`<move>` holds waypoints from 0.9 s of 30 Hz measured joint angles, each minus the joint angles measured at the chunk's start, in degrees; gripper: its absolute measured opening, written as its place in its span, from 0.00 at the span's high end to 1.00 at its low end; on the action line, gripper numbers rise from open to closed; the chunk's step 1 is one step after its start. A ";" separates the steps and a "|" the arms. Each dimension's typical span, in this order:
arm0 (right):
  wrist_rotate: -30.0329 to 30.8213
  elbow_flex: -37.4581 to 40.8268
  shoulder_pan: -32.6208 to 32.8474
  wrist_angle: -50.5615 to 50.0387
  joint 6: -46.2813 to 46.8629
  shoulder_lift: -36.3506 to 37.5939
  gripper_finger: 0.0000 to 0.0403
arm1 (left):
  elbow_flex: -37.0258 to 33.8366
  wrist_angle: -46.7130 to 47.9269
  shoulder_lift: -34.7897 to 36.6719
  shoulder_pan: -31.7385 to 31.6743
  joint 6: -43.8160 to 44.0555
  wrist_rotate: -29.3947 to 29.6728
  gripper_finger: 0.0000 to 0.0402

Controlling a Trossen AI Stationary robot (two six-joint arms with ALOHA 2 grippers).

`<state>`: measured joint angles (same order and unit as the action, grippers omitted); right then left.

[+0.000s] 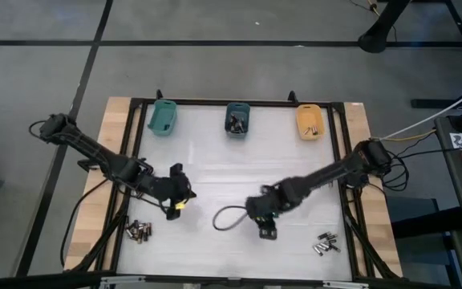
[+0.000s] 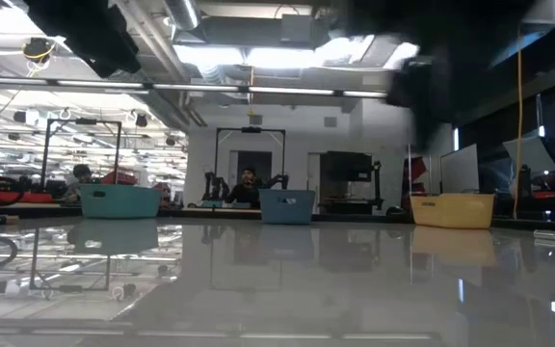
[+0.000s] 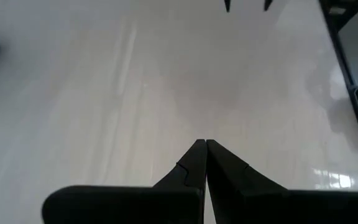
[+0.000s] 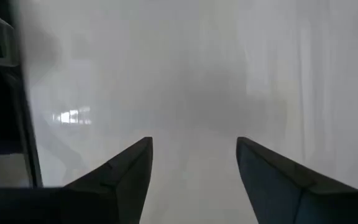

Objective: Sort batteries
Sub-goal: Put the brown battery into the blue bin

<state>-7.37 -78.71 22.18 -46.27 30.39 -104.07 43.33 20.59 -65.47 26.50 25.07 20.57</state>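
Two loose heaps of batteries lie near the table's front edge, one at the left and one at the right. More batteries show inside the blue bin and the orange bin at the far edge, beside a teal bin. My left gripper hovers over bare table right of the left heap, shut with nothing between its fingers. My right gripper hangs over the table's middle front, open and empty, left of the right heap.
A black frame borders the white table top. A dark cable loop hangs by my right gripper. In the low view the three bins stand along the far edge, with a person and other equipment in the room behind.
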 joint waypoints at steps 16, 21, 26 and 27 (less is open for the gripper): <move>-7.27 0.08 22.51 -30.51 36.19 -0.02 0.42 | -10.62 -30.63 -0.33 0.74 -10.48 1.21 1.00; -6.52 2.06 24.72 -29.57 35.97 -0.02 0.42 | -10.62 -30.58 -0.93 0.67 -10.65 1.19 1.00; -6.20 7.35 26.32 -26.72 33.80 -0.05 0.42 | -10.62 -30.52 -1.01 0.75 -8.63 1.12 1.00; -6.02 8.14 26.39 -26.32 33.66 -0.07 0.42 | -10.62 -30.49 -1.02 0.74 -8.57 1.12 1.00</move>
<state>-13.39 -70.57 48.57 -72.59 64.05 -104.14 32.71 -9.90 -66.49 27.24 16.50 21.69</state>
